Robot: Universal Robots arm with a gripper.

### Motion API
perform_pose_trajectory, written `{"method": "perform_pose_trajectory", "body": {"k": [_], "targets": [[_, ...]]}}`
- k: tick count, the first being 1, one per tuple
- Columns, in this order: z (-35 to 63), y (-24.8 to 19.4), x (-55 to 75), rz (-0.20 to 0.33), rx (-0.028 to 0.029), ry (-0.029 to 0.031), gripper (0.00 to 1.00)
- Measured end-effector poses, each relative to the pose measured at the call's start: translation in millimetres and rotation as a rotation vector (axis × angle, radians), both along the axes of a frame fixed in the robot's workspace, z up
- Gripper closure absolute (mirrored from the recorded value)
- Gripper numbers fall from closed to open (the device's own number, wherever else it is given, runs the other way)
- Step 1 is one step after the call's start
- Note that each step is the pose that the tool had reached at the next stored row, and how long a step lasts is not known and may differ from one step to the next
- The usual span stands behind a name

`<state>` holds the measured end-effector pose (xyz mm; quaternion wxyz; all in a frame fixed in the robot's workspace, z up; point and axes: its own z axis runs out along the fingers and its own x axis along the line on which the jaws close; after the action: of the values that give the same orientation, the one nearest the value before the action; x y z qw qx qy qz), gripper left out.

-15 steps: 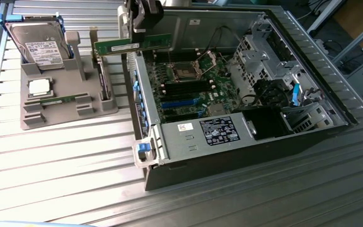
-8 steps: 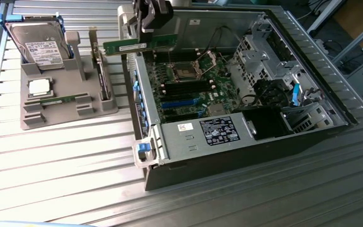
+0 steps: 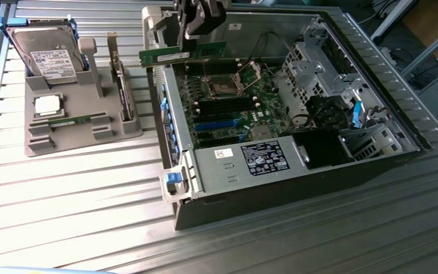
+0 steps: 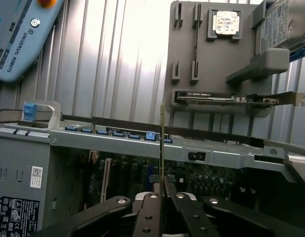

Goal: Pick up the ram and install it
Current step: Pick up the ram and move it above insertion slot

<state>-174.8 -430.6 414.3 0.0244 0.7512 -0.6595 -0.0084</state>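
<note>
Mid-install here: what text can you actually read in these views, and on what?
"UNIVERSAL ROBOTS": pale blue pendant.
Power supply label: too small to read.
Hard drive label: too small to read.
Sticker on the ram held in the gripper: blurred, unreadable.

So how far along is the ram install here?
Pickup looks done: the gripper is shut on the ram, clear of the grey holder. In hand: it hangs over the open case. Left: seating it; it is not yet in the motherboard.
</note>
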Motion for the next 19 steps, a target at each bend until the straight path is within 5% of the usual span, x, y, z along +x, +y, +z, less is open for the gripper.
{"method": "perform_pose_trajectory", "body": {"k": [19], "targets": [[0.0, 0.0, 27.2, 0.0, -0.0013, 0.0, 0.87]]}}
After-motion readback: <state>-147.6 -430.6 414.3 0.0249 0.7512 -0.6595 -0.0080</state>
